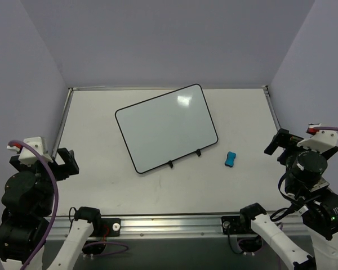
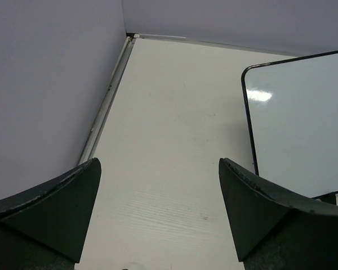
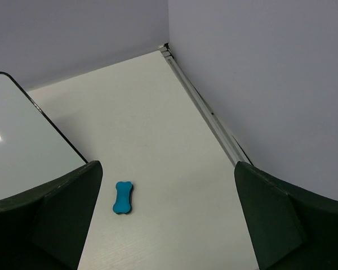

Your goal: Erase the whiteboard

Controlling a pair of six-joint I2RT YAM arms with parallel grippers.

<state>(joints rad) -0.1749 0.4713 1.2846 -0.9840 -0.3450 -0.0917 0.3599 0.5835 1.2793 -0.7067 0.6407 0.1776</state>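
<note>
At the near edge, the two arm bases are being carried by a metal rail [image 1: 169, 222] set along the front of the table [image 1: 96, 180]. A little farther in, the left gripper [image 1: 66, 163] is being held above the left side of the table, well apart from everything lying on it. Its jaws are being held wide apart with nothing between them, and bare tabletop is being seen through the gap in the left wrist view. On the opposite side, the right gripper [image 1: 276, 145] is being held near the right edge of the table, and its jaws are likewise being held spread, with nothing gripped. Toward the middle from that gripper, a small blue eraser [image 1: 231, 159] is being seen lying flat on the table, touched by neither arm. Near the eraser, but apart from it, the whiteboard [image 1: 166, 128] is being shown lying flat around the middle of the table, turned at an angle so that its right end is sitting farther back than its left. Two small black clips [image 1: 170, 165] are being seen on its near long edge, and a bright patch of reflected light is being caught near its far right corner. Farthest back, the table is being closed in by pale lilac walls [image 1: 169, 39] at the back and on both sides.
</note>
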